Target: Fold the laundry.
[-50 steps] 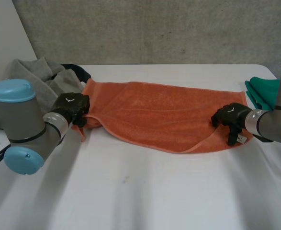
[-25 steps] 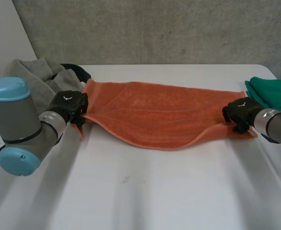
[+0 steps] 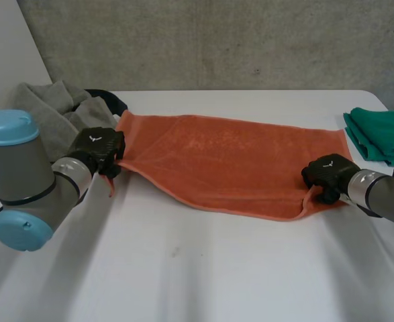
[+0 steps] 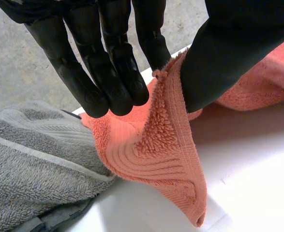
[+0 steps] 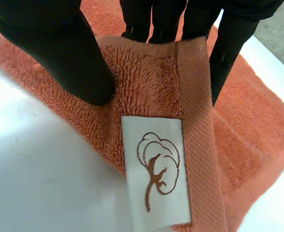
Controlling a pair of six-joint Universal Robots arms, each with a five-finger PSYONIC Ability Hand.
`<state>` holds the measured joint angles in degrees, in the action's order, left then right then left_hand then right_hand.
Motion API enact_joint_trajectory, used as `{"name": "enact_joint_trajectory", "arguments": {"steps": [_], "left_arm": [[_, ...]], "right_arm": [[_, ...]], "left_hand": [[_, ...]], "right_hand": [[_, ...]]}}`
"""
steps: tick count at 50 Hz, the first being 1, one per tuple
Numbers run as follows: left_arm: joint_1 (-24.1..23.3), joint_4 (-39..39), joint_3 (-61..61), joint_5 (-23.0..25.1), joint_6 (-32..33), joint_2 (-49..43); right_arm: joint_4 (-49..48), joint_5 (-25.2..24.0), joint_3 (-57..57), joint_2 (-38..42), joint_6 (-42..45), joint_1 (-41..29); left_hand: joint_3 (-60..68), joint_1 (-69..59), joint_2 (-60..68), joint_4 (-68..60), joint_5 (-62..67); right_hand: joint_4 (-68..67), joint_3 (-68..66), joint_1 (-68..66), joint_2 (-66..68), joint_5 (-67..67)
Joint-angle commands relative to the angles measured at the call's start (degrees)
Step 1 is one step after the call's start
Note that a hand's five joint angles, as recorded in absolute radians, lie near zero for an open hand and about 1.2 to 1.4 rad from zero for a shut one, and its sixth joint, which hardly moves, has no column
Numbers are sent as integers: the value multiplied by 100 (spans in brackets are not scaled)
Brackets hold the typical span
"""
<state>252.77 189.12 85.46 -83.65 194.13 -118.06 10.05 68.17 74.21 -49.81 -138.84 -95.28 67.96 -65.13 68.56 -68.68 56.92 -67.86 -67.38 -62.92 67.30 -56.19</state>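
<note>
while the left hand (image 3: pixel 97 146) and right hand (image 3: pixel 327 173) each pinch a towel (image 3: pixel 230 161) corner, cloth partly covers the right fingers (image 5: pixel 227 43).

Right hand (image 3: pixel 327 173) drew the towel (image 3: pixel 230 161) corner inward.

Soft, even light keeps the white table (image 3: pixel 203 268) bright at lower centre; the orange towel (image 3: pixel 230 161) casts only a faint shadow.

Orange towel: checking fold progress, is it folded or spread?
Spread: the orange towel lies long across the table, left hand and right hand each pinching a near corner.
</note>
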Motion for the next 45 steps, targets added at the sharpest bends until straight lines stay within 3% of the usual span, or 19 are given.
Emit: {"name": "enact_joint_trajectory", "arguments": {"steps": [1, 8, 16, 19, 22, 28, 34, 39, 42, 45], "left_arm": [[-9, -138, 164, 33, 2, 265], [-35, -753, 498, 121, 195, 942], [-18, -2430, 1410, 349, 1529, 1803], [-27, -2705, 1684, 429, 1926, 1866], [-62, -2662, 1790, 490, 2383, 1796], [-132, -2153, 1133, 438, 2507, 1199], [-141, -1800, -1499, -97, 2464, 276], [-132, -1178, -3604, -195, 2086, 222], [-114, -264, -3931, -108, 1516, 336], [-106, 552, -3748, -20, 998, 450]], "right_arm": [[-74, -31, 480, -905, -179, 254], [1032, 39, 753, -1803, 436, 668], [3544, 302, 780, -2059, 2367, 1291], [3855, 311, 753, -2042, 2537, 1354], [3566, 224, 701, -1989, 2187, 1275], [2757, 91, 122, -1480, 1325, 1161], [1651, 249, -1451, -1250, 184, 818], [-1072, 846, -2314, -1645, -2057, 712], [-2531, 1189, -2253, -2058, -2928, 738], [-3140, 1357, -2095, -2112, -3210, 791]], "left_hand": [[1204, -1487, 1144, -1132, 1308], [1204, -1487, 1144, -1132, 1308], [1204, -1487, 1144, -1132, 1308], [1204, -1487, 1144, -1132, 1308], [1204, -1487, 1144, -1132, 1308], [1204, -1487, 1144, -1132, 1308], [1204, -1487, 1144, -1132, 1308], [1204, -1487, 1144, -1132, 1308], [1204, -1487, 1144, -1132, 1308], [1204, -1487, 1144, -1132, 1308]], "right_hand": [[-1214, -1262, -1708, 1270, -1381], [-1214, -1262, -1708, 1270, -1381], [-1214, -1262, -1708, 1270, -1381], [-1214, -1262, -1708, 1270, -1381], [-1214, -1262, -1708, 1270, -1381], [-1214, -1262, -1708, 1270, -1381], [-1214, -1262, -1708, 1270, -1381], [-1214, -1262, -1708, 1270, -1381], [-1214, -1262, -1708, 1270, -1381], [-1214, -1262, -1708, 1270, -1381]]}}
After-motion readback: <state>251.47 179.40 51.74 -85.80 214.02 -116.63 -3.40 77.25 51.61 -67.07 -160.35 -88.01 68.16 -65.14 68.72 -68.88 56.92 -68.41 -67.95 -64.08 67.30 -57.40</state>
